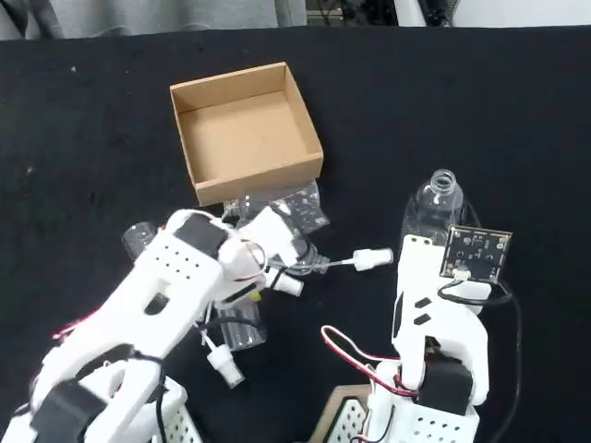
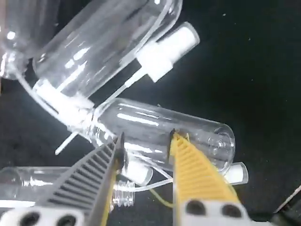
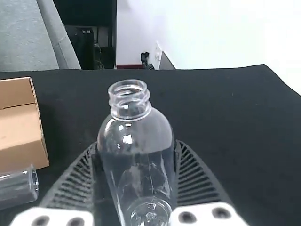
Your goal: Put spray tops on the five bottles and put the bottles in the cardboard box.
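Black cloth covers the surface (image 1: 517, 111), with a grey curtain (image 1: 166, 14) along the far edge. From above, the box (image 1: 245, 138) stands open, with no bottle in it yet. A pile (image 1: 286, 208) of clear bottles lies just beside its near wall, and the other three sides have free cloth around them. The left arm (image 1: 166, 286) hangs over the pile. One spray top (image 1: 372, 259) lies between the two arms with its tube towards the pile. The right arm (image 1: 434, 314) has the held bottle (image 1: 434, 198) well apart from the rest, neck pointing away from its base.

At the left wrist, the left gripper (image 2: 147, 136) is spread, both fingertips over the body of a lying bottle (image 2: 188, 129). I cannot tell whether either finger touches it. Other bottles and tops cross and touch it. These bottles look thin, light, smooth and round, so they will likely roll or squirt out of a hard squeeze. The straight body wall is the place to take hold, not the neck. The tubes look thin and easily bent, so a top is better taken by its white head.

At the right wrist, the right gripper (image 3: 136, 150) pinches the held bottle low on its body, which leaves the open threaded neck free for a top. The box wall is off to one side, with another bottle's base near it. Beyond the neck the cloth offers open room. The box's rim is the one edge to clear, best from above.
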